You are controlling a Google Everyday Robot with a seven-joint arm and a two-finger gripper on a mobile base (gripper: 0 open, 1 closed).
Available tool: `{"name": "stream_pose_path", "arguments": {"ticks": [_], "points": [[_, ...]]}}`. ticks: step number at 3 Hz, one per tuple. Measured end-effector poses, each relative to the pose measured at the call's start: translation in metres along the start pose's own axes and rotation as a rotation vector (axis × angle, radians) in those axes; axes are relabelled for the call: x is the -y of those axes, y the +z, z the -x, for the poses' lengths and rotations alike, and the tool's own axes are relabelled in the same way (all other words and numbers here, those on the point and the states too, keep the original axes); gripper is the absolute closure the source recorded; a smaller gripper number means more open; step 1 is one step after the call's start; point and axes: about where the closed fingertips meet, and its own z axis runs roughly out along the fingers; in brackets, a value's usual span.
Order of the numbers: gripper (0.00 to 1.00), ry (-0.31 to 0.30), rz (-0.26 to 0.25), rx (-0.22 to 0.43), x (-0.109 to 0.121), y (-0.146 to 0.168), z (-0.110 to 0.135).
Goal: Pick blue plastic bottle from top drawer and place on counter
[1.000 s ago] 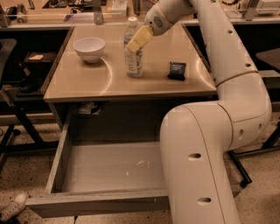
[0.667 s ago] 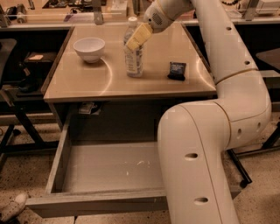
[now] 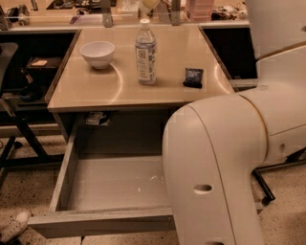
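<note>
- The blue plastic bottle (image 3: 146, 52) is seen standing upright on the counter (image 3: 95, 88), in the upper middle of the frame, cap on top.
- Nothing is seen touching the bottle; a white bowl (image 3: 97, 53) is set to its left and a flat dark packet (image 3: 193, 77) to its right, both apart from it.
- The top drawer (image 3: 110, 184) is pulled out in the lower left of the frame, and little but its scuffed grey floor is shown.
- Only a sliver of the gripper (image 3: 149, 4) is caught at the top edge, above the bottle and clear of it; whether it is wide or narrow cannot be told.
- The pick and the placing are judged done; at most, the arm is left to be drawn away.
</note>
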Motion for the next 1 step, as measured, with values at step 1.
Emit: {"name": "stream_pose_path", "arguments": {"ticks": [1], "points": [[0.0,-0.001,-0.053,0.005,0.0083,-0.0159,0.0036]]}}
